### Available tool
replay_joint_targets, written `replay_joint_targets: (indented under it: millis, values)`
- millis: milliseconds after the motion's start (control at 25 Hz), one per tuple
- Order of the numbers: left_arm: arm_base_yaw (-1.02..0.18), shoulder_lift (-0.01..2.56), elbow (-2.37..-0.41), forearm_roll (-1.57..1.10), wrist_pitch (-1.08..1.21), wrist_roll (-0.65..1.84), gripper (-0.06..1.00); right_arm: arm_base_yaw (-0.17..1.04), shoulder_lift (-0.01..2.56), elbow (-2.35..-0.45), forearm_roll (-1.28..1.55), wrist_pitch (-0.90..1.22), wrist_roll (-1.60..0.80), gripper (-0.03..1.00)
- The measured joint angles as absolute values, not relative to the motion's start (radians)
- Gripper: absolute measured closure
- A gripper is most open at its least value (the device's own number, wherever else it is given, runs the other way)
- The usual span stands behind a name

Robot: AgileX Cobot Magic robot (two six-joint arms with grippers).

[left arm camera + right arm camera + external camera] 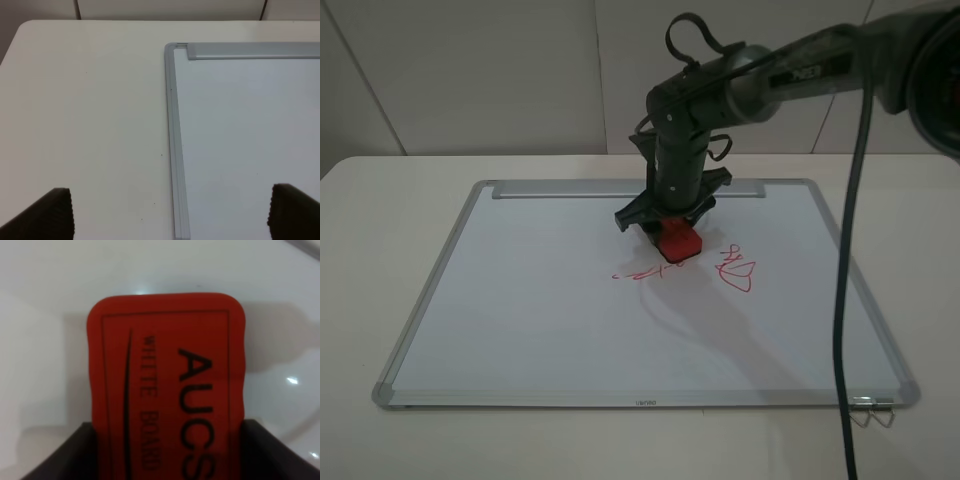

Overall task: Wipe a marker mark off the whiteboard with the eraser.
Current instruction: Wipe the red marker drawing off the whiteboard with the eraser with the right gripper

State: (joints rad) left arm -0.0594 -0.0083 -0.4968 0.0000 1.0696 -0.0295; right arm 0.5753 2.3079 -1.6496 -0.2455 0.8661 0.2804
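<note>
The whiteboard (pixel 540 310) lies flat on the table. My right gripper (pixel 672 228) is shut on the red eraser (pixel 678 242) and presses it down on the board near its middle. In the right wrist view the eraser (pixel 165 365) fills the frame, with dark lettering on top and the fingers (pixel 65 455) on both sides. Thin red strokes of the marker mark (pixel 642 272) show just left of the eraser; the rest is hidden under it. My left gripper (pixel 172 192) is open and looks toward the whiteboard's (pixel 245 130) far left corner from a distance, holding nothing.
A smaller red scribble with a pointed loop (pixel 736 270) sits right of the eraser. The silver strip (pixel 570 189) runs along the board's far edge. A black cable (pixel 842 300) hangs over the right side. A wire clip (pixel 872 410) lies at the near right corner.
</note>
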Motion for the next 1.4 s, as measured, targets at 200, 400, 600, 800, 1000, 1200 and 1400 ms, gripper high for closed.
replay_joint_targets:
  millis: [200, 400, 600, 800, 1000, 1200, 1400]
  values:
    - [-0.059, -0.008, -0.497, 0.0, 1.07, -0.03, 0.17, 0.544, 2.305, -1.649, -0.266, 0.885, 0.28, 0.48]
    - [-0.059, -0.008, -0.497, 0.0, 1.07, -0.03, 0.17, 0.544, 2.304, -1.646, -0.261, 0.884, 0.28, 0.48]
    - [-0.059, -0.008, -0.497, 0.0, 1.07, -0.03, 0.17, 0.571, 2.304, -1.646, -0.278, 0.891, 0.278, 0.48]
    - [-0.059, -0.008, -0.497, 0.0, 1.07, -0.03, 0.17, 0.631, 2.295, -1.643, -0.267, 0.919, 0.277, 0.48]
    - [-0.059, -0.008, -0.497, 0.0, 1.07, -0.03, 0.17, 0.691, 2.289, -1.638, -0.231, 0.925, 0.266, 0.48]
    - [-0.059, -0.008, -0.497, 0.0, 1.07, -0.03, 0.17, 0.774, 2.288, -1.635, -0.223, 0.922, 0.262, 0.48]
    - [-0.059, -0.008, -0.497, 0.0, 1.07, -0.03, 0.17, 0.853, 2.288, -1.635, -0.219, 0.922, 0.258, 0.48]
